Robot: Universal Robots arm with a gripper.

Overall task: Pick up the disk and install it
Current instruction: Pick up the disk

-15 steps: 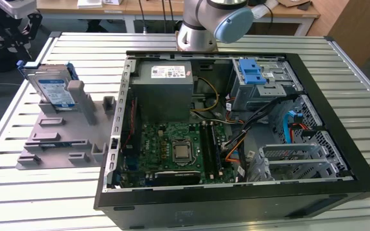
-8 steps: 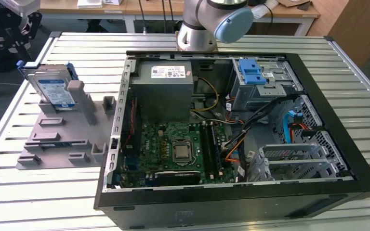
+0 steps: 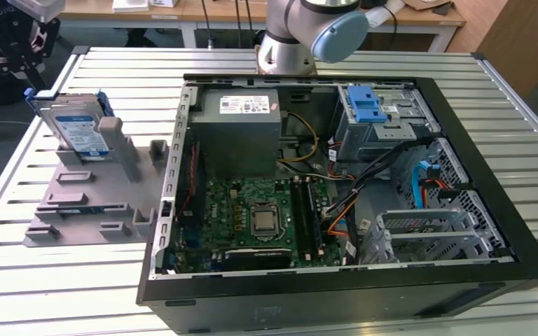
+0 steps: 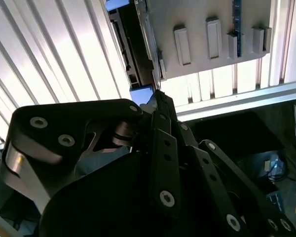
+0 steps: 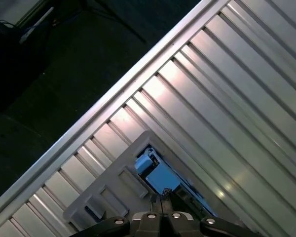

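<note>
Over the disk (image 3: 75, 126), at its blue edge, the closed end effector (image 5: 161, 198) hovers; slatted table (image 5: 227, 98) alongside.

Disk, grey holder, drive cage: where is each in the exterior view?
the disk (image 3: 75, 129), exterior view, on its white-and-blue label.
the grey holder (image 3: 75, 203), exterior view, on its flat base.
the drive cage (image 3: 367, 108), exterior view, on a blue tab.
</note>
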